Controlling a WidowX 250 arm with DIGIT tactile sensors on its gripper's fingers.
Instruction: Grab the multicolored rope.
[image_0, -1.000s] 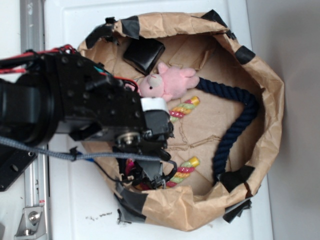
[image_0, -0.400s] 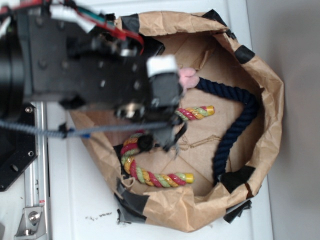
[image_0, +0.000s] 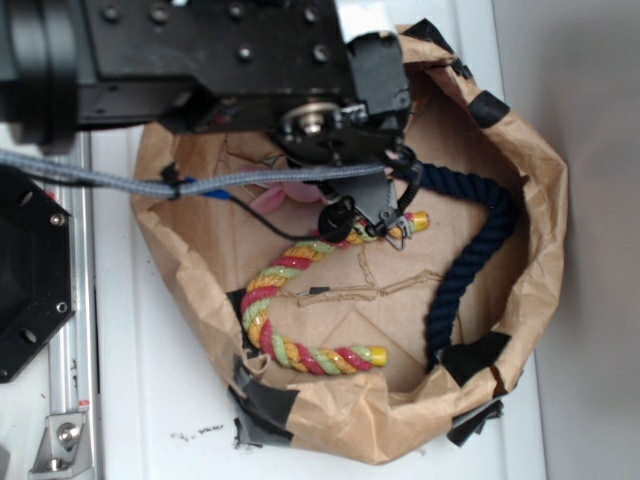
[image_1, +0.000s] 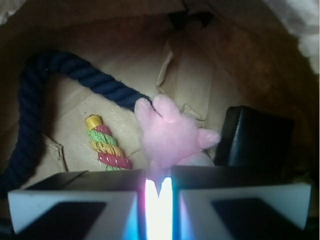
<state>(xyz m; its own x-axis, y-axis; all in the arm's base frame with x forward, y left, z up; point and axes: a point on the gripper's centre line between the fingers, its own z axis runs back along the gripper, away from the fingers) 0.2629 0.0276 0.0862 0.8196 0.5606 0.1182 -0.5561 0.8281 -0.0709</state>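
A: Multicolored rope (image_0: 290, 300) lies in a C at lower centre of the exterior view, flat on the floor of the paper bag (image_0: 530, 180). One yellow-capped end sits lower centre, the other upper centre, just under the tool (image_0: 385, 215).

B: Handling?

A: Looks light, soft and limp. Thick twisted strands should give grip; the plastic-looking caps are probably slick. I'd pinch across the twisted body, not a cap. The bend at the left of the C is bare and clear of other things.

B: Tool state?

A: Wrist view shows the pads nearly pressed together, a thin slit between them. Nothing clearly pinched; the pink plush toy (image_1: 172, 137) lines up with the slit, contact unclear.

B: Clutter?

A: Navy rope (image_0: 470, 260) curves along the right. Black pouch (image_1: 255, 137) beside the plush.
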